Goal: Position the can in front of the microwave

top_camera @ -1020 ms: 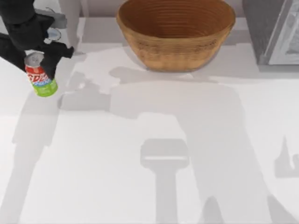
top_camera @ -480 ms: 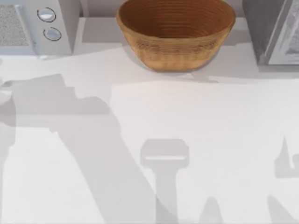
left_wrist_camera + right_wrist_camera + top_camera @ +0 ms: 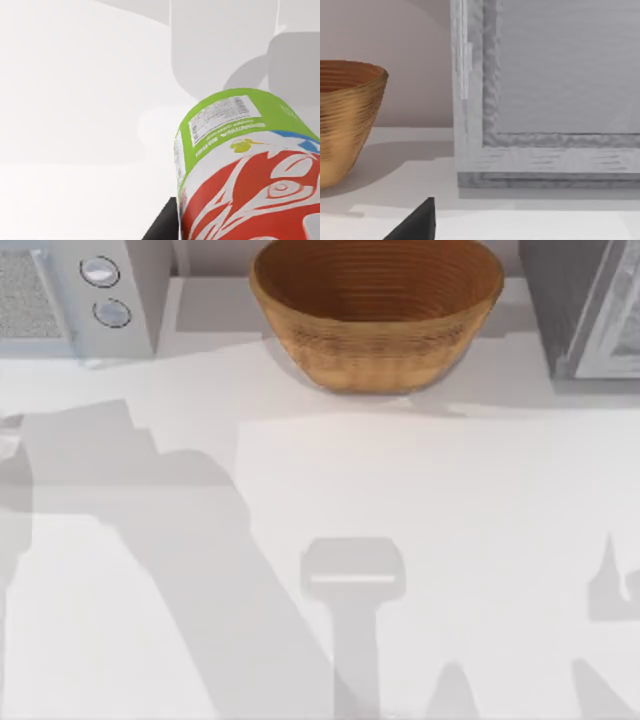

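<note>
From my left wrist the can (image 3: 250, 170) sits close up against my left claw, its green end pointing away toward the table (image 3: 75, 100), so I judge I am holding it. The top view shows the microwave (image 3: 70, 300) beside the basket (image 3: 376, 315), where the can must go. My right claw's spread I cannot tell.
</note>
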Motion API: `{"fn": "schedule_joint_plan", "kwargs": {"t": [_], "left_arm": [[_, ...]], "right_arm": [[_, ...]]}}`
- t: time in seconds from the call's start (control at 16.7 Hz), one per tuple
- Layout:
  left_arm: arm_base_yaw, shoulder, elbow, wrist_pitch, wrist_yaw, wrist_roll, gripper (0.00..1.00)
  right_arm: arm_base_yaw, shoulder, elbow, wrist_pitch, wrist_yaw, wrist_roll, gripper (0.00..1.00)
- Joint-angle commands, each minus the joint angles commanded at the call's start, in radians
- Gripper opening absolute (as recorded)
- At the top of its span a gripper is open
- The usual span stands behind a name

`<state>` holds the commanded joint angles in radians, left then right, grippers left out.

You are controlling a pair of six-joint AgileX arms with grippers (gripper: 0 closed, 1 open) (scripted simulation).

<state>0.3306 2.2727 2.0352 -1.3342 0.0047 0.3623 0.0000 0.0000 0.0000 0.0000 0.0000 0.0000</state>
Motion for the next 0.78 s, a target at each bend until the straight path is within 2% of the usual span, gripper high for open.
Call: {"fn": "schedule_joint_plan", "kwargs": {"t": [0.24,0.78], "left_arm": [[0.001,-0.002,-0.010,0.010,0.001,0.000,0.00],[0.001,-0.002,-0.010,0.010,0.001,0.000,0.68]], "right_arm": [[0.000,0.000,0.000,0.000,0.000,0.000,1.00],[0.000,0.000,0.000,0.000,0.000,0.000,1.00]]}}
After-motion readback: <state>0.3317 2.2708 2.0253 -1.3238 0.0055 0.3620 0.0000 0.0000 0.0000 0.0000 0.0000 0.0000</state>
